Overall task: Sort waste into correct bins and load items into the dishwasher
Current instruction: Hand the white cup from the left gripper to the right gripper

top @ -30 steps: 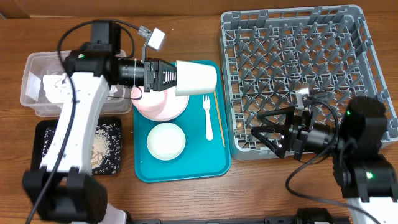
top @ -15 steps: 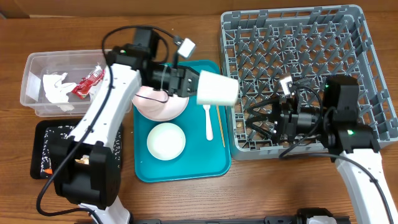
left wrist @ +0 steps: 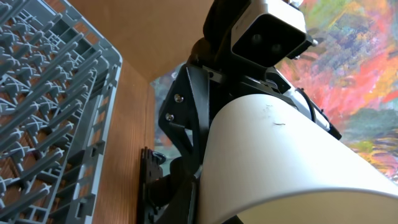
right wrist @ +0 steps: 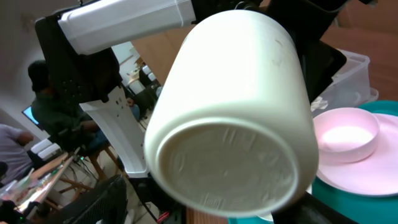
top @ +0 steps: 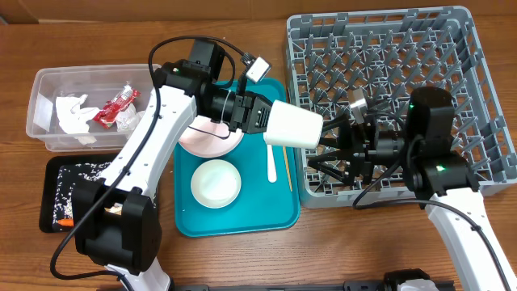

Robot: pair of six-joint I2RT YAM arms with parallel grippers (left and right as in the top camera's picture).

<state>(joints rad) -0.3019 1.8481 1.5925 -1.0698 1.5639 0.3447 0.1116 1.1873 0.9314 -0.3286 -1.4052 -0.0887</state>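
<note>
Overhead, at the left end of the bench (top: 97, 32) the clear tub (top: 39, 121) holds crumpled napkins (top: 71, 111) and a red wrapper (top: 113, 105), with the black tray (top: 52, 194) just in front of it. On the teal tray (top: 242, 220) the pink plate (top: 198, 144), a white bowl (top: 216, 183), the fork (top: 271, 162) and the chopstick (top: 286, 166) lie waiting. The change is in the white cup (top: 295, 127): a second ago it hung over the pink plate, and now the left hand (top: 262, 120), pressed shut on the cup's rim, has carried it rightward until it lies on its side in the air above the teal tray's right edge and the left rim of the grey rack (top: 452, 48), base pointing right. The right hand (top: 338, 149), which hung high over the rack, has swung left to face that base with its fingers spread wide; whether they touch the cup I cannot tell. That looks like a handover being set up, so the cup is close to being loaded but not yet in the rack, and the other dishes remain to follow.
</note>
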